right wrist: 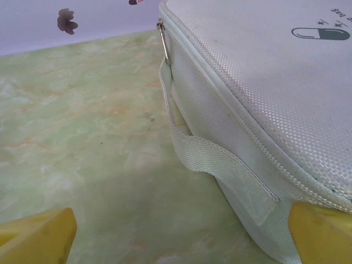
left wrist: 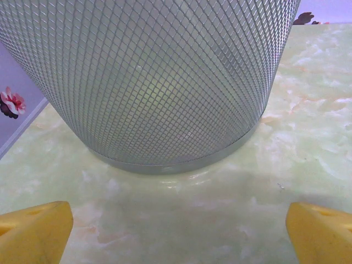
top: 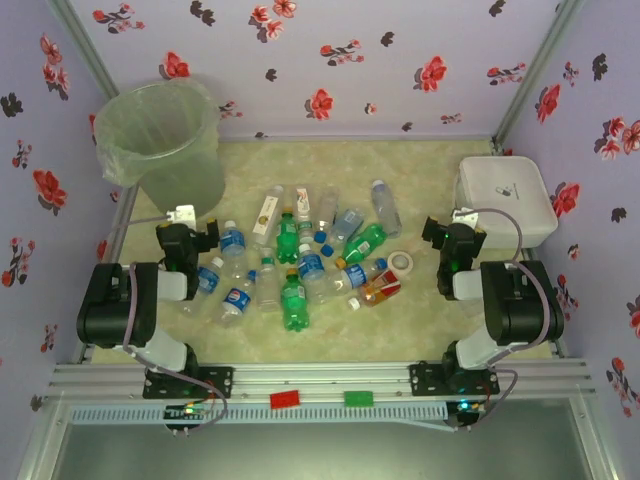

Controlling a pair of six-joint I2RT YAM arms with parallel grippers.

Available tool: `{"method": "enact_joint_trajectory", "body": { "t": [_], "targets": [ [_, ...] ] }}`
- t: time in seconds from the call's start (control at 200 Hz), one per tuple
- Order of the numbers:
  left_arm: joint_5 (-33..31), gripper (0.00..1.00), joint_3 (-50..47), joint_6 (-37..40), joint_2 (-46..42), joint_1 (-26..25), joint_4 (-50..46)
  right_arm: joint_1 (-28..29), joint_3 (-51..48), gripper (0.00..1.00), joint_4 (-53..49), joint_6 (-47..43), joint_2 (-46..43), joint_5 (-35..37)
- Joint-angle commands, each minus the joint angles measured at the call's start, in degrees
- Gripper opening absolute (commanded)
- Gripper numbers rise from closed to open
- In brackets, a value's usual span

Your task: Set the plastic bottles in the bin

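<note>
"Yellow fingertips spread wide on the left hand (left wrist: pixel 176 236), nothing between them. It's nosed up to the foot of the tall round metal-mesh bin with the pale green bag liner (left wrist: pixel 154 82)."

"Right hand (right wrist: pixel 179 236) is the same: fingers wide apart, empty, pointed at the white zipped fabric box (right wrist: pixel 264 82) in the far right corner. So where are the bottles?"

"Heaped mid-way between the arms on the marbled pale green surface (top: pixel 420 335). They're small plastic drink bottles (top: pixel 300 262), clear, green and one reddish, all lying down, several touching or crossing. The bin stands far left, close beside the heap."

"How would they handle, do you reckon?"

"Light, I'd say, with thin smooth walls that dent under a hard squeeze. Being round, they'd roll or squirt out of a sloppy pinch."

"So where to take hold?"

"Across the belly, about where the label sits, fingers square to the length. Necks look too narrow to trust. I'd begin at the edge, maybe the green bottle (top: pixel 293 300) nearest the arms, and steer clear of the small white tape roll (top: pixel 402 263)."
</note>
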Motion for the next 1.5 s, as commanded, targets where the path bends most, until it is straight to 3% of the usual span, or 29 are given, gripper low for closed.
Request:
{"method": "enact_joint_trajectory", "body": {
  "t": [0.0,1.025,1.23,1.38,1.495],
  "targets": [
    [0.5,1.0,0.52,-0.78,-0.58,0.36,0.37,-0.1,1.22,1.0,0.54,-0.68,0.47,-0.61],
    [0.85,1.0,0.62,-0.9,-0.57,0.44,0.11,-0.64,1.24,1.0,0.35,-0.5,0.31,-1.76],
    [-0.93,1.0,0.27,-0.95,-1.77,0.12,0.1,-0.23,4.01,1.0,-9.6,-1.16,-5.74,-2.1],
    [-6.87,1.0,1.78,-0.46,-11.36,-1.96,-9.81,1.06,5.91,1.0,-18.16,-1.42,-13.79,-0.54],
    [-11.72,1.0,8.32,-7.88,-19.75,-2.46,-29.16,2.7,10.81,1.0,-30.8,4.02,-19.82,0.49]
  ]
}}
